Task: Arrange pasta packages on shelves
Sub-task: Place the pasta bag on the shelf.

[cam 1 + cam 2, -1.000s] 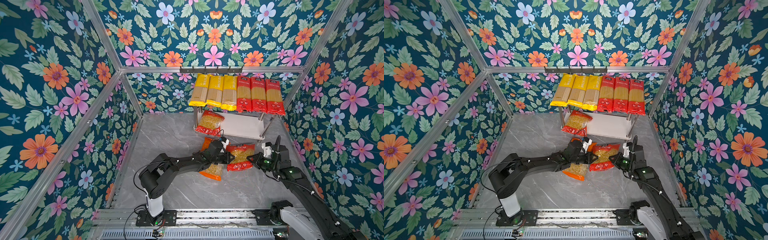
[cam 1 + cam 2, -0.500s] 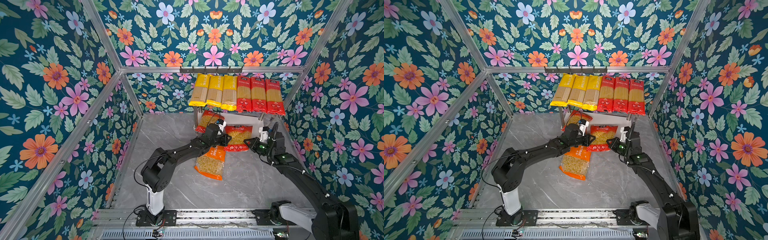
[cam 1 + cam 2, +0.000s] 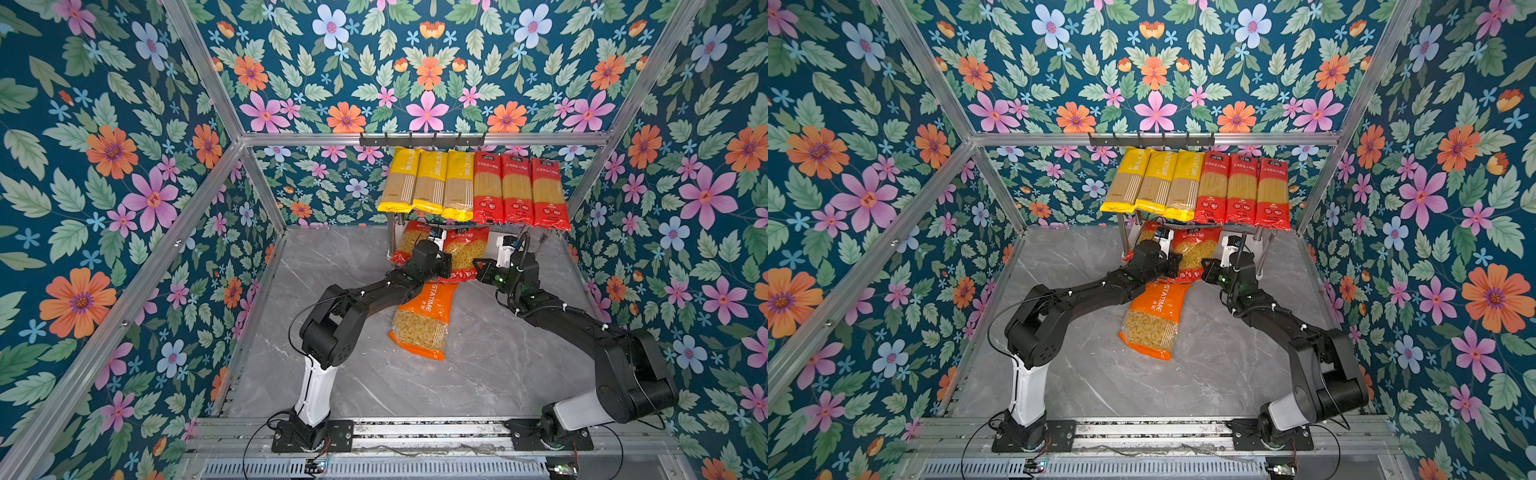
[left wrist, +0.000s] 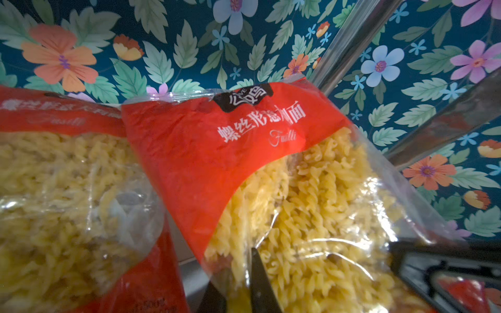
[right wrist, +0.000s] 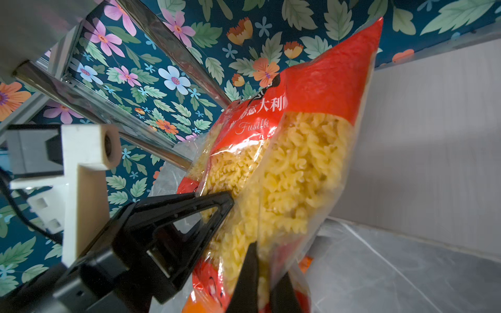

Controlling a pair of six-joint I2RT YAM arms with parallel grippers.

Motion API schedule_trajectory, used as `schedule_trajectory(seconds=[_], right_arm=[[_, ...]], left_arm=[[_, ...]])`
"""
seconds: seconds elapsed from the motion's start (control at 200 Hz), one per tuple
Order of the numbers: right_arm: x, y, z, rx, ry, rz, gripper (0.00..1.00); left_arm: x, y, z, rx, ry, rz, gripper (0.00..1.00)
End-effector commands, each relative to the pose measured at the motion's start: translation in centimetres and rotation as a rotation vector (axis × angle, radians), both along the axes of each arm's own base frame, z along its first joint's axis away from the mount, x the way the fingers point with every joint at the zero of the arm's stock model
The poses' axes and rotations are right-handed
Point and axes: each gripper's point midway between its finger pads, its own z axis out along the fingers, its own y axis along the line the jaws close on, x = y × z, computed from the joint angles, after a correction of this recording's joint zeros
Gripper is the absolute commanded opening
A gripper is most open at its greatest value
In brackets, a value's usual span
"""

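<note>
Red fusilli bag (image 3: 466,254), pinched by left gripper (image 3: 450,268) and right gripper (image 3: 476,264), seems mid-placement; next, lower it onto shelves (image 3: 390,240) ahead, then release.

Rear red fusilli bag (image 3: 405,245) largely behind left arm (image 3: 374,291).

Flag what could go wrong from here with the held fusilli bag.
Both the left pincer and right pincer pinch only thin film low on the held red fusilli bag; it may slip or sag.
It overlaps the second red bag in the rack; pushing in could shove that one.
Lifting higher could knock the overhanging spaghetti packs close above.
</note>
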Motion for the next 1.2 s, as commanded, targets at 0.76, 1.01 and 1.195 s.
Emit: schedule_trajectory(seconds=[0.76,1.01,1.195], right_arm=[[5.6,-3.3,-5.0,0.058,0.092,-0.1,0.0],[4.8,-2.1,-6.1,0.07,0.177,0.008,0.0],[5.0,-0.6,-7.1,0.082,0.235,0.096,0.0]], left_arm=[[4.4,2.3,0.9,0.055,-0.097,0.1,0.31],[2.3,4.6,0.4,0.066,-0.077,0.11,0.34],[1.7,7.1,-1.6,0.082,-0.035,0.141,0.34]])
